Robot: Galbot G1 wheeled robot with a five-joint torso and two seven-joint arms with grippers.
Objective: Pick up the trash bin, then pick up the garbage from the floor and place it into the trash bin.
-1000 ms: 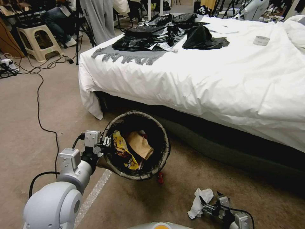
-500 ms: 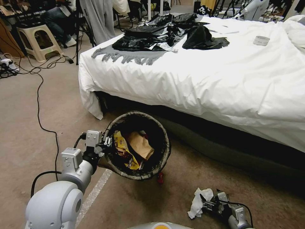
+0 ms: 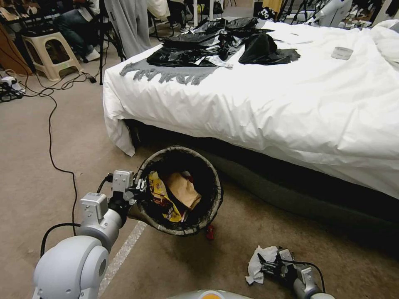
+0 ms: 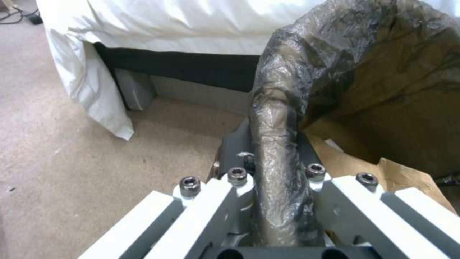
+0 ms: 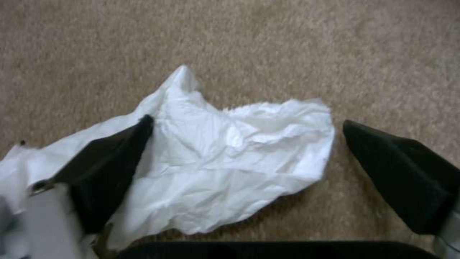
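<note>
Carpet beside the bed (image 3: pixel 266 104): my left gripper (image 3: pixel 139 185) pinches the bin (image 3: pixel 179 190) rim, holding it up. My right gripper (image 5: pixel 247 153) is spread over the tissue (image 5: pixel 230 151) on the floor. Next, I judge: lower, pinch, lift.

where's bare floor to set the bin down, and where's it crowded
Bare carpet lies left of the trash bin, between the left gripper clamping its rim and the black cable. It is crowded right of the bin: a red scrap, the white tissue between the open right gripper, then the bed.
</note>
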